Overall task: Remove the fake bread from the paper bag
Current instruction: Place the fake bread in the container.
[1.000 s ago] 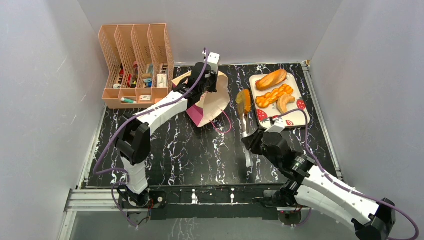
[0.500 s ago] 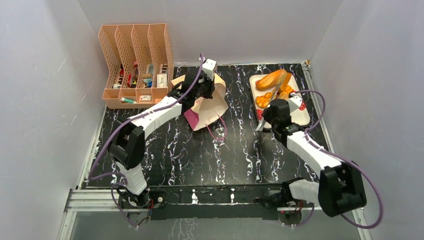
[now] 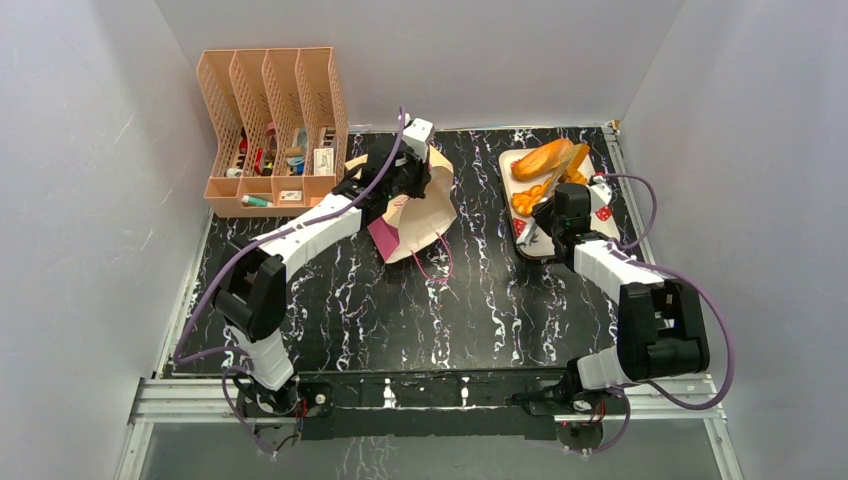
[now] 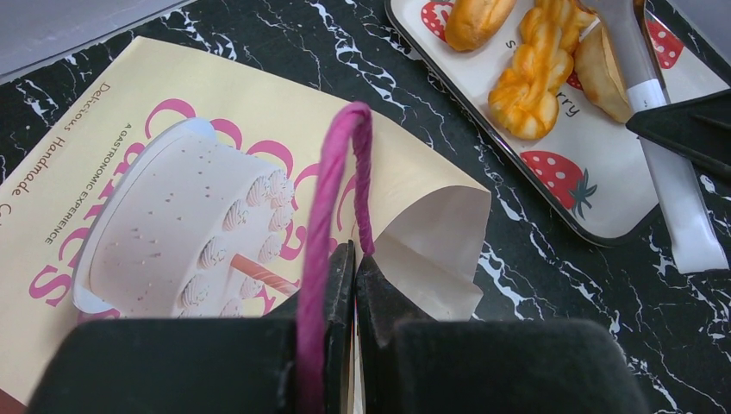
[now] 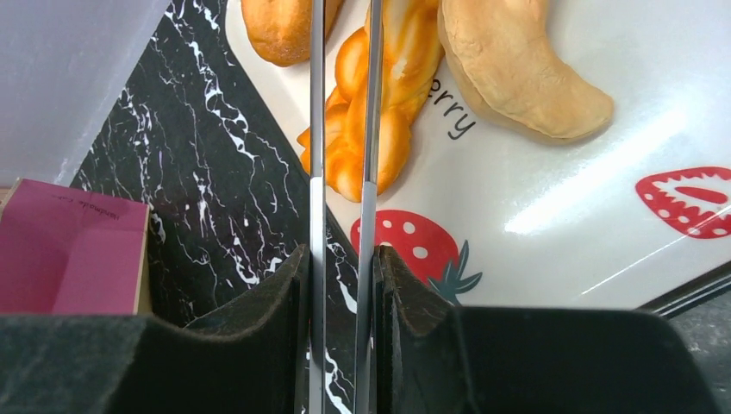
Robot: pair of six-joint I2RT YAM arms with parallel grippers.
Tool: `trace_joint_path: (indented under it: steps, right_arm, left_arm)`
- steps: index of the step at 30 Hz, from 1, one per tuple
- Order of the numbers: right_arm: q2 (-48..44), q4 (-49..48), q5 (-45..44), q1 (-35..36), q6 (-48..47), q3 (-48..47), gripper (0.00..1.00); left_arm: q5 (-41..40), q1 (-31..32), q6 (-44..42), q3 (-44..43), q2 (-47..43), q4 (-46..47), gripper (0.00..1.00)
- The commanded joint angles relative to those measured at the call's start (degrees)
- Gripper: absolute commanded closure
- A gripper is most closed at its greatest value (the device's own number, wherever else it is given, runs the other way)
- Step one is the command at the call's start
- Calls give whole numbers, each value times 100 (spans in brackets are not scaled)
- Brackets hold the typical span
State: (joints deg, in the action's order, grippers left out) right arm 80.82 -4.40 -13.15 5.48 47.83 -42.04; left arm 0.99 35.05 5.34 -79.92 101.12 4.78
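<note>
left hand point(image 4: 353, 259) is clamping the rim of the paper bag point(image 4: 129, 129) — right hand point(image 5: 343, 259) is squeezing tongs point(image 5: 316, 103) over the tray point(image 5: 552, 207), seemingly unloading; releasing is coming next.

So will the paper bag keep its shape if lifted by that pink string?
Probably not: the paper bag looks flattened with a folded corner, so it likely sags. Hanging by its paper rim in the left gripper, it may swing.

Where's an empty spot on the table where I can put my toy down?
The biggest bare patch is the near half of the table, in front of the paper bag. A narrower strip lies between bag and tray. The back is crowded: file rack, bag held by the left gripper, bread under the right gripper's tongs.
</note>
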Motion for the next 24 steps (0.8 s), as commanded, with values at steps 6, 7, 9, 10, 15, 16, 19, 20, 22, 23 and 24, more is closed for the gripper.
trace_joint_path:
  steps: [6,7,9,10,15,16,19,20,22,23,24]
  right_arm:
    - [228,-596,312,-232,408,-221,72]
    - [232,-597,343,-258,431,-199,72]
    - [233,-606,425,-303,477,-167,69]
    - [221,-606,446,-302,496,-152,67]
    - [138,-592,505,-317,531,-73,60]
    - [124,-581,507,-315,531,-61,60]
    - [66,-570,540,-311,536,9,60]
    - [31,-564,555,-311,541,38,60]
    - [-53,-546,579,-316,571,99,60]
    - [-111,-538,591,-313,596,157,60]
    - [-170,-535,588,-312,610,202,60]
  left_arm:
    - [120,11,1,2,-424,103,100]
    - [120,11,2,3,-434,103,100]
    - [128,11,2,9,-440,103,100]
    - [129,11,12,11,-444,103,100]
    - [129,11,29,12,-461,102,100]
    - [129,12,28,12,-463,103,100]
    - [129,11,42,7,-485,85,100]
    - [129,15,45,5,-493,77,100]
    - [129,11,57,11,-512,76,100]
    - [129,11,55,3,-523,68,100]
    - [129,16,57,-2,-524,67,100]
